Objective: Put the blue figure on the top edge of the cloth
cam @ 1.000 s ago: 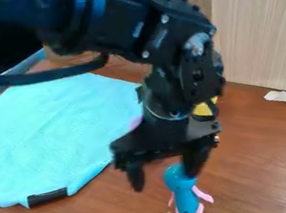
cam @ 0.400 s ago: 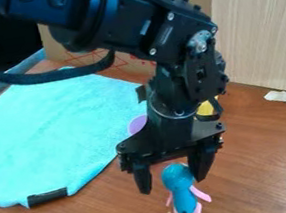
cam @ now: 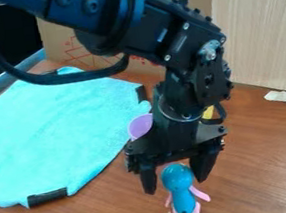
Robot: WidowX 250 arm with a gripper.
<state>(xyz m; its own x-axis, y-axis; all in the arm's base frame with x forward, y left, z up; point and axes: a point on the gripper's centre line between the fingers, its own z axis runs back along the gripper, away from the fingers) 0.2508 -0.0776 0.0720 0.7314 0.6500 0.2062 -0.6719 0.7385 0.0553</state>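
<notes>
Camera view, gripper (cam: 175, 178): at 6 o'clock, hanging down, its 2 fingers apart around the head of the blue figure (cam: 183, 202).
Head risk: if the gripper closes off-centre, a finger may nudge the figure aside; the smooth, round head might also slip from a shallow pinch.
Purple cup (cam: 140, 126): 11 o'clock from the gripper, beside the cloth (cam: 55, 134); a low carry could knock it.
Figure: on the wooden table (cam: 262, 161) at 6 o'clock, with a glossy blue head, slim blue body and pink limbs; whether it stands or lies, he or she watching cannot tell.
Cloth: pale turquoise, toward 10 o'clock, its top edge still without the figure.
</notes>
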